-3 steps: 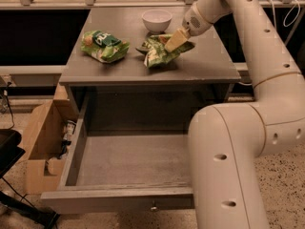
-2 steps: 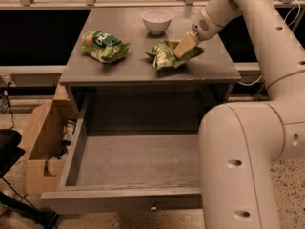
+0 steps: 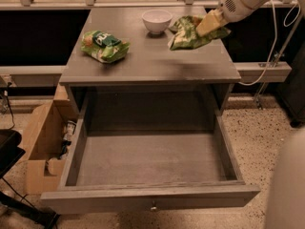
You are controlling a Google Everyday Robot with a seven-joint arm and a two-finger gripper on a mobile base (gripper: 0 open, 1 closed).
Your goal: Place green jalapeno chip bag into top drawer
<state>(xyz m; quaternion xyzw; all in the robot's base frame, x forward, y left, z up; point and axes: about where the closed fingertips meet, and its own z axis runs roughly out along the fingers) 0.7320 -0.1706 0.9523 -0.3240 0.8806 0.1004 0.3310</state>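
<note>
Pincer (image 3: 208, 24) sits over the table's (image 3: 143, 66) back right corner, pinching the green jalapeno chip bag (image 3: 186, 35) by its right end. The bag hangs tilted, well above the surface, beside the white bowl (image 3: 157, 20). The top drawer (image 3: 147, 159) stands pulled fully out below — likely ready for the drop. The other green bag (image 3: 105, 44) carries a dark logo — lettering unreadable.

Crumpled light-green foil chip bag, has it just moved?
Yes. The chip bag, held by the gripper over the table's right rear, went from in front of the white bowl to its right.
</note>
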